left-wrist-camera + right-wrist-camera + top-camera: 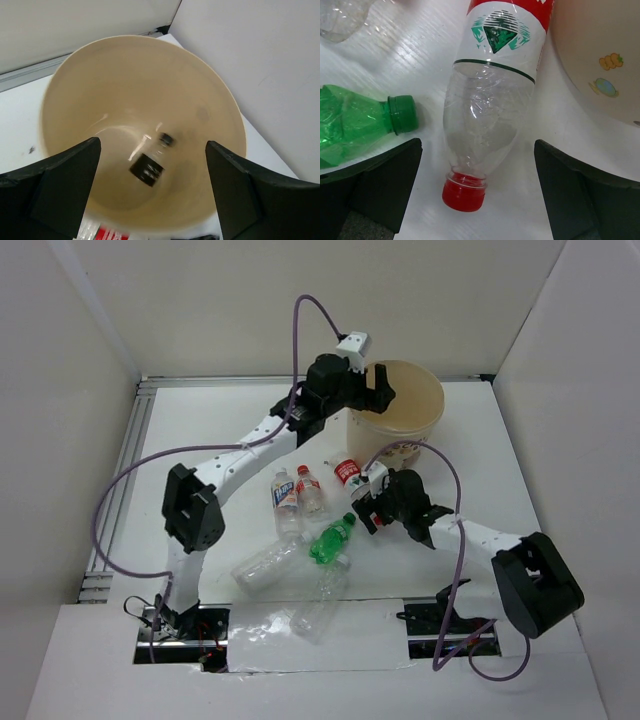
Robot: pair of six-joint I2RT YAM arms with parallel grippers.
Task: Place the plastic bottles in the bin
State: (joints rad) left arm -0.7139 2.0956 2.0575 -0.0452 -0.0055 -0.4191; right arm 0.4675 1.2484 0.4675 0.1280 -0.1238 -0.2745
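Nearest, the right gripper (477, 145) hangs with jaws wide over a red-capped bottle (487, 115) lying on the table (415, 65), a green bottle (350, 125) just beside it. It should drop straight and close gently across the clear, crinkled belly (thin plastic will likely buckle), keeping off the bin (600, 65). Farther back, the left gripper (152, 150), jaws wide and empty, hovers above the tan bin, where a blurred dark-capped bottle (150, 167) shows inside

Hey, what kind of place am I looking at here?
Probably a robotics lab test cell, not a home: plain white panel walls box in a white table, an aluminium rail frame runs along its left edge, and purple cables loop over it.
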